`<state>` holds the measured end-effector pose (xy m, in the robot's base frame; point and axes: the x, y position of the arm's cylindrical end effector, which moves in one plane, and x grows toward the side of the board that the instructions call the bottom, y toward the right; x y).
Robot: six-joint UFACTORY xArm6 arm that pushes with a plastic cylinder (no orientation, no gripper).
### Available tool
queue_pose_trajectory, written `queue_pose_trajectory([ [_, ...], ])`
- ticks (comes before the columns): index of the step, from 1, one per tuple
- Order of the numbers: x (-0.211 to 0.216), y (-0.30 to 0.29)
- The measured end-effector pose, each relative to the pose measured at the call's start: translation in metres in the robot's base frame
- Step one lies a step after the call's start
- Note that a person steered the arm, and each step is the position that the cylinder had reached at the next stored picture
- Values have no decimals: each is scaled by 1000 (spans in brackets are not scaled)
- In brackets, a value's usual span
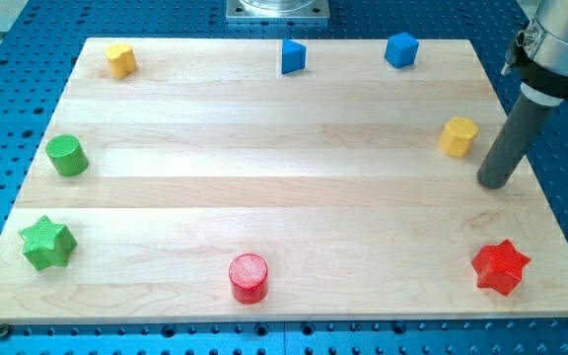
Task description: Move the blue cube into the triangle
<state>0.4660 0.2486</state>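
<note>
The blue cube (400, 49) is seen at the board's top edge, up and left of my tip (494, 182), which touches nothing beside the yellow block (458, 136), the blue triangle (292, 56) lying further left.

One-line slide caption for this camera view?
My tip rests beside the yellow hexagonal block at the view's right, far from the blue cube and blue triangular block along the top.

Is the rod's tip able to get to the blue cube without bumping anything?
Not by going straight. My tip sits near the view's right edge; only the yellow block is close, right on the straight way to the blue cube.
</note>
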Motion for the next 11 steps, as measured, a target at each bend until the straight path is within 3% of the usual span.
queue_pose_trajectory([
  [4,-5,35],
  [6,-191,78],
  [7,-234,50],
  [10,-227,-115],
  [11,-230,-111],
])
